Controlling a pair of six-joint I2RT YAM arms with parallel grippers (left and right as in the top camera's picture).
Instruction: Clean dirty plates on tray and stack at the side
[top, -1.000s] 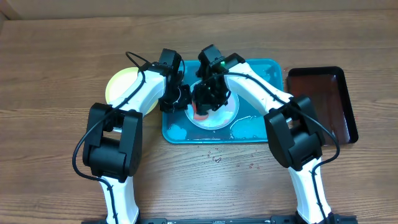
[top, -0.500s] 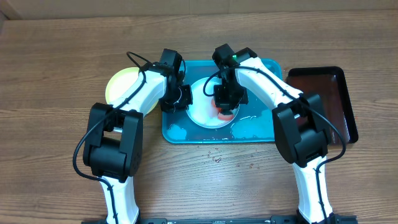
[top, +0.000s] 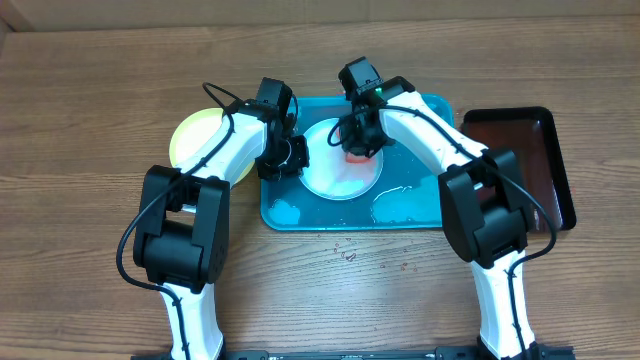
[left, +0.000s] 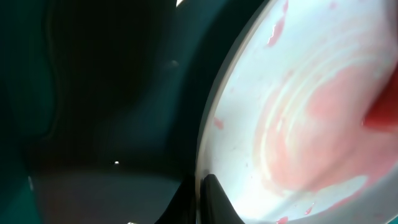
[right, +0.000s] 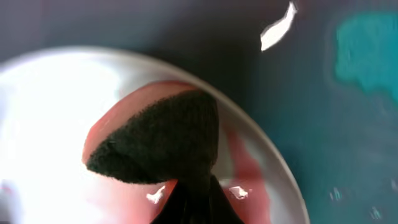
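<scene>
Water droplets (top: 346, 252) speckle the wooden counter (top: 100, 250) just in front of the large teal-blue rectangular plastic tray (top: 340, 226), and pale puddles (top: 400, 205) lie inside its near rim. In the middle of the tray sits the round shallow pale plastic plate (top: 335, 180), whitish with pink-red smears (left: 323, 124). The left end effector (top: 290, 157) is clenched on the plate's left rim. The right end effector (top: 358, 140) is clamped on a red sponge with a dark scouring face (top: 357, 156), pressed onto the plate's far side.

To scrub well, I'd say the left pinch must hold firm so the plate can't skate on the wet tray. The sponge should lie flat and sweep overlapping arcs out to the rim, reaching the smears beside the left fingertip (left: 214, 196).

To the left, a yellow-green-rimmed round plate (top: 188, 140) lies on the counter, likely the stacking spot. A smaller dark black-brown tray (top: 520, 160) sits just beside the teal one on the right.

The left arm covers part of the yellow-green plate, so I can't tell whether another lies under it. Both wrist views are close and blurred, and the sponge hides the plate beneath it.
</scene>
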